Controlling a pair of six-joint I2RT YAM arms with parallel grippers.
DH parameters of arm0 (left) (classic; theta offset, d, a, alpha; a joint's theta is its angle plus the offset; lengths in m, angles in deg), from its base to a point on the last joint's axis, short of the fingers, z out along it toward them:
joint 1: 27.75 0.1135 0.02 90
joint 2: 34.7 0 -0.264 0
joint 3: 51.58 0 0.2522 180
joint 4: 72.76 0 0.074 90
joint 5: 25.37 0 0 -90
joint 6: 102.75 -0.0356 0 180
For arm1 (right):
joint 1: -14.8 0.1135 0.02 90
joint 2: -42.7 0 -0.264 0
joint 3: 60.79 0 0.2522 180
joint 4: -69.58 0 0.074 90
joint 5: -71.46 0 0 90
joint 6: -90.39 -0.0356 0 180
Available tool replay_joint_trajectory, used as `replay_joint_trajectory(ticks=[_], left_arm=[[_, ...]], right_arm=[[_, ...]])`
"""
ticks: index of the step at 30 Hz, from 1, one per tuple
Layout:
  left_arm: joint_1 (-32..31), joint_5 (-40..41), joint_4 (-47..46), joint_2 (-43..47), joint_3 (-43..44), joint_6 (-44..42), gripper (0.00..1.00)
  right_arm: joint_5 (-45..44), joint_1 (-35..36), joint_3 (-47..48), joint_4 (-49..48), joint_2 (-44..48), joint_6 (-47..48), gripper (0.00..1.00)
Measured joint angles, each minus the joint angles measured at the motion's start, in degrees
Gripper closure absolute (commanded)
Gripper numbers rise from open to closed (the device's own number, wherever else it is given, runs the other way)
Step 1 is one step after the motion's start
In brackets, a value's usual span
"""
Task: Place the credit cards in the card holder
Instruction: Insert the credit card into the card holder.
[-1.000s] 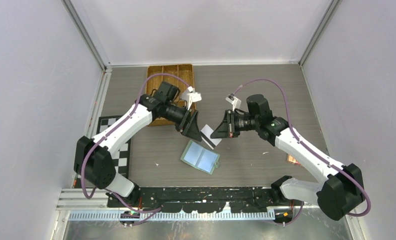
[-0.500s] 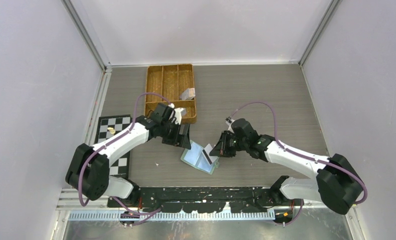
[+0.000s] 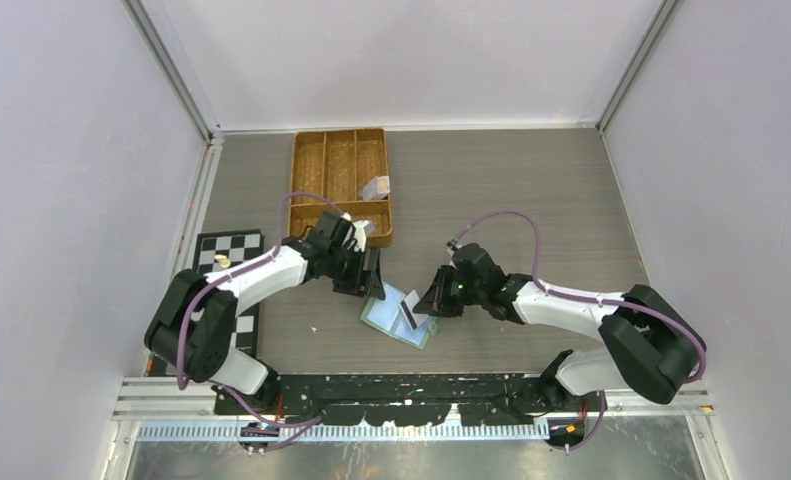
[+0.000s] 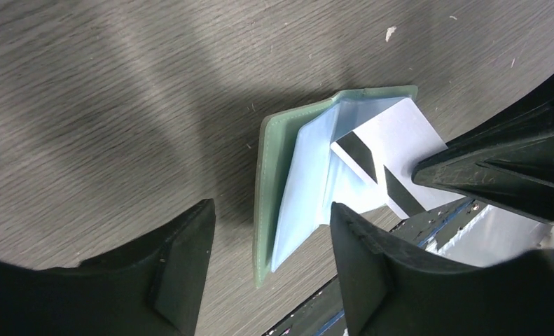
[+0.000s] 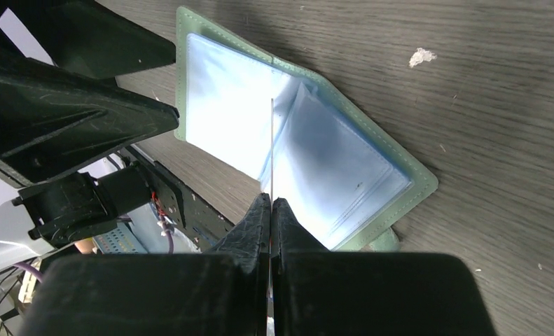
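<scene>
— Both of my arms have dropped down and in since a second ago. They were up above the table (image 3: 531,190) with the card between them, and now they sit low at the wallet (image 3: 386,318).

— ok, so where's the card?

— Pinched in my right gripper (image 3: 428,303), fingers tight together on the card (image 3: 412,308) (pale one, dark stripe). It stands on edge over the open wallet, far end down among the clear pockets. Can't tell if it's in a slot.

— and the other side?

— My left gripper (image 3: 373,284) is spread apart with nothing in it, a finger on either side of the wallet's corner. The wallet lies open on the table between my arms, well in front of the brown tray (image 3: 316,165).
</scene>
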Motion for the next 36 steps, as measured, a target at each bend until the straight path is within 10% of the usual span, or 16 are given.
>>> replay_joint_trajectory(ticks=[11, 36], left_arm=[[0.0, -3.5, -7.3, -2.7, -6.2, 5.9, 0.99], [-0.3, 1.6, -25.5, 3.3, -19.5, 24.2, 1.00]], right_arm=[[-0.8, 0.0, -1.2, -2.6, -0.3, -1.2, 0.99], [-0.3, 0.0, -5.0, -9.3, -2.0, -3.9, 1.00]])
